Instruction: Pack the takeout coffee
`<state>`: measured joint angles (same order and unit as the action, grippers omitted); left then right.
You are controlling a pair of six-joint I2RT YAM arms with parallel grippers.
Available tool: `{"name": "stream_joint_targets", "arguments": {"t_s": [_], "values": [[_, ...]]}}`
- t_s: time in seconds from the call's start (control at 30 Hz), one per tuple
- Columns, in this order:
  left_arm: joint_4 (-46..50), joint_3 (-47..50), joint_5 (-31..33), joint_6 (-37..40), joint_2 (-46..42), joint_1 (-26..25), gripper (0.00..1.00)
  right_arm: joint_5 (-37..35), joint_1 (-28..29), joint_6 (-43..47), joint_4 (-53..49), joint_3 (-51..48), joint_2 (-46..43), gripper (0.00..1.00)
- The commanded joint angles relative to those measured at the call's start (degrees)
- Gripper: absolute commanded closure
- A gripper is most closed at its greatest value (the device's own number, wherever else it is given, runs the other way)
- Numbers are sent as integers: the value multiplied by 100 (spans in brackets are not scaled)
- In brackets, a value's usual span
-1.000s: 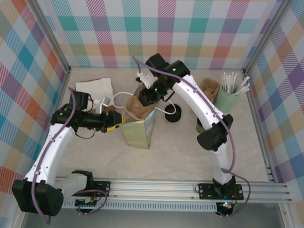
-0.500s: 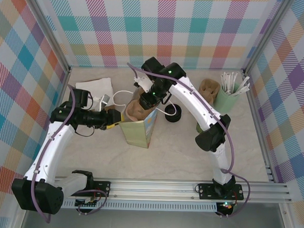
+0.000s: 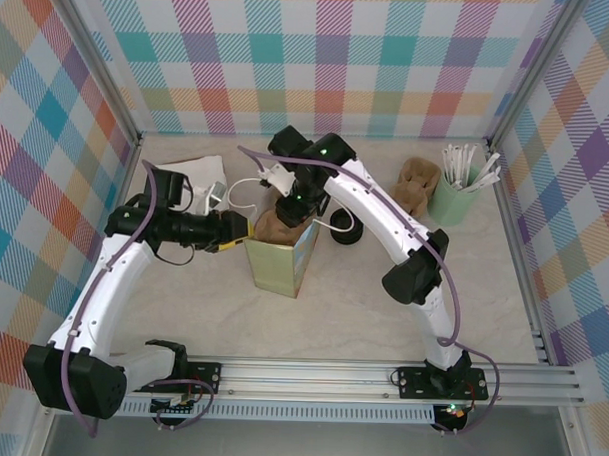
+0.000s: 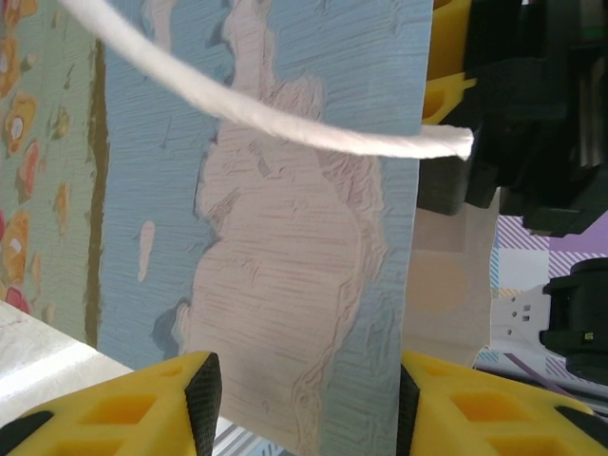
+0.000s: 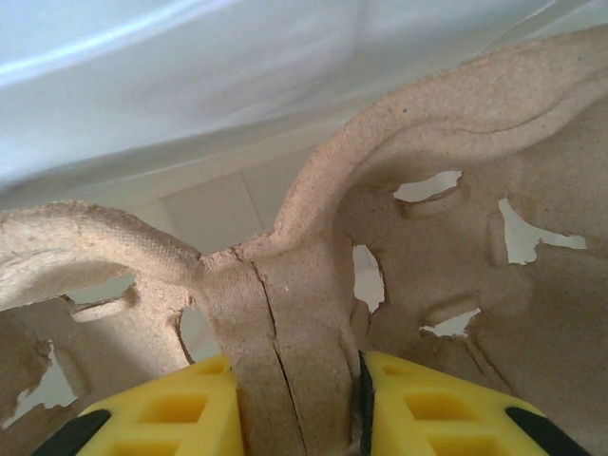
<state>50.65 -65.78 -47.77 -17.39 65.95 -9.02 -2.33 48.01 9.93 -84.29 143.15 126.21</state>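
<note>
The takeout coffee shows its round black lid on the table just right of the bag, partly under my right arm. The green-and-blue paper bag stands upright at the centre. My right gripper is shut on the middle rib of a brown pulp cup carrier, which hangs in the bag's open mouth. My left gripper is at the bag's top left corner. Its jaws are part closed, with both pads against the blue bag wall. The bag's white cord handle crosses above them.
A stack of brown pulp carriers and a mint cup of white sticks stand at the back right. White napkins lie at the back left. Plaid walls enclose the table on three sides.
My right gripper has lowered the pulp carrier a little in the bag's mouth. My left gripper has shifted back along the bag's top corner, and its jaws have narrowed.
</note>
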Motion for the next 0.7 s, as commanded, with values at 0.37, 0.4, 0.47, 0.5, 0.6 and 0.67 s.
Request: {"name": "stream_joint_targets", "arguments": {"t_s": [0.37, 0.4, 0.47, 0.5, 0.6, 0.67], "values": [[-193, -407, 1081, -398, 161, -223, 57, -246, 112, 286, -227, 128, 134, 67], [-212, -417, 1155, -435, 158, -223, 58, -233, 113, 296, -222, 111, 123, 67], [-257, -442, 1233, -471, 172, -223, 58, -233, 120, 316, -231, 69, 87, 67], [-271, -443, 1275, -486, 179, -223, 59, -242, 121, 316, -213, 17, 63, 67], [-288, -470, 1374, -533, 225, -223, 59, -225, 121, 312, -163, -132, -48, 67], [-315, -477, 1401, -560, 256, -223, 59, -194, 121, 299, -136, -197, -99, 67]]}}
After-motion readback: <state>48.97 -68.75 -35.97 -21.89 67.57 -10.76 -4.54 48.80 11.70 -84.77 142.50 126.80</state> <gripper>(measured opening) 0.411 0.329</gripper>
